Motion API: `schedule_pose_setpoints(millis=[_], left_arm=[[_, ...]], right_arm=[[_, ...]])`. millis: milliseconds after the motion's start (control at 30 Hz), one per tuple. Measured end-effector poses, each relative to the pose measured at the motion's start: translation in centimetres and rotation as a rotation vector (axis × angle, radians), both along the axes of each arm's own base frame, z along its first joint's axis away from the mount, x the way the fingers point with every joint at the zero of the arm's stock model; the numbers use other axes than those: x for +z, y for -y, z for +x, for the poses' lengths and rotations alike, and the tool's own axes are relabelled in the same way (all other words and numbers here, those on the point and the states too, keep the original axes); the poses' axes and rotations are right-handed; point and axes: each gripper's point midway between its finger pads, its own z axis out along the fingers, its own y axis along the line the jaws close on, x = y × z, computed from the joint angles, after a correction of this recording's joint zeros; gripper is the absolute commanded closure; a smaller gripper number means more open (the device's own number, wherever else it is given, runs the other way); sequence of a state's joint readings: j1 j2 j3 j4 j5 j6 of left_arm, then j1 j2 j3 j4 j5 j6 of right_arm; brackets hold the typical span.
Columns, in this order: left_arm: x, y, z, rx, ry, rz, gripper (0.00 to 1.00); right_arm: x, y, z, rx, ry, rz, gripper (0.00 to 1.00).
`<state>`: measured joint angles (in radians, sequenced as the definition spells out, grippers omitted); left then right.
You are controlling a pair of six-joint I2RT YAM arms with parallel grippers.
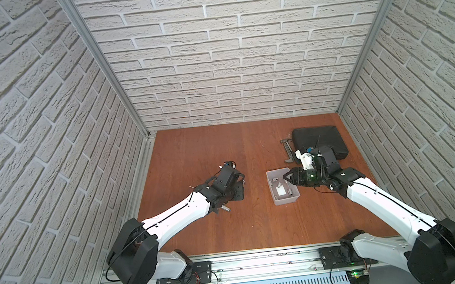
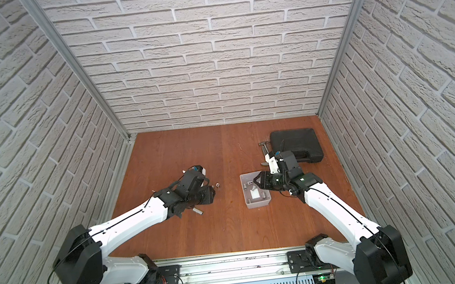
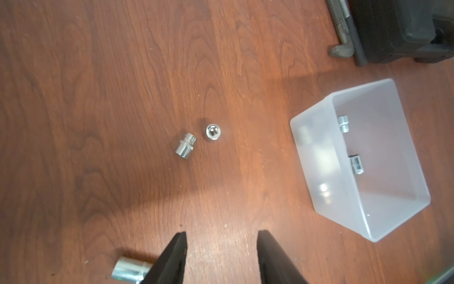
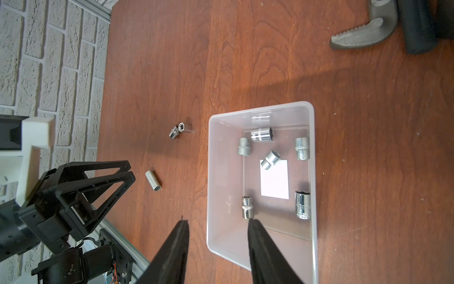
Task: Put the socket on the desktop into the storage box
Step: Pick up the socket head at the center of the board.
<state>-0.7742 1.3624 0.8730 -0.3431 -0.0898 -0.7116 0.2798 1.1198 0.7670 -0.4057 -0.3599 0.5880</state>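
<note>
Three loose chrome sockets lie on the reddish-brown desktop (image 1: 193, 158): a pair close together (image 3: 186, 147) (image 3: 212, 131) and a longer one (image 3: 130, 270) beside one finger of my left gripper (image 3: 222, 233). That gripper is open above bare wood, with nothing between its fingers. The translucent storage box (image 4: 211, 172) holds several sockets around a white patch. My right gripper (image 4: 218, 222) hangs open and empty over the box's near wall, with one finger above the inside and one outside. Both top views show the box (image 1: 283, 199) (image 2: 257, 202) at centre right.
A black tool case (image 1: 320, 137) lies at the back right. A grey metal tool (image 1: 287, 148) rests along its left side, just behind the box. Brick-pattern walls close in three sides, and a metal rail runs along the front edge.
</note>
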Motion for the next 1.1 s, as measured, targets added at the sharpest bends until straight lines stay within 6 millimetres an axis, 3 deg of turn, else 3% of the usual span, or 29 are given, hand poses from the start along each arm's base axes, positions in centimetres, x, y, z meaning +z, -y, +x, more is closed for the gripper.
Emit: schedule_pose_setpoints(millis=[267,733,1100], left_arm=[[1.2,0.3,1.0,-0.014,0.012,0.053,0.47],[-1.3,1.8,3.4,-0.051,-0.08,0.21,0.5],[-3.9,0.4,4.8,-0.036,-0.141,0.295,0.56]], right_arm=[[0.0,0.0,0.0,-0.005,-0.004,0.004,0.56],[0.7,0.0,0.0,-0.006,0.022,0.008,0.56],[0.7,0.0,0.0,-0.006,0.022,0.008,0.56]])
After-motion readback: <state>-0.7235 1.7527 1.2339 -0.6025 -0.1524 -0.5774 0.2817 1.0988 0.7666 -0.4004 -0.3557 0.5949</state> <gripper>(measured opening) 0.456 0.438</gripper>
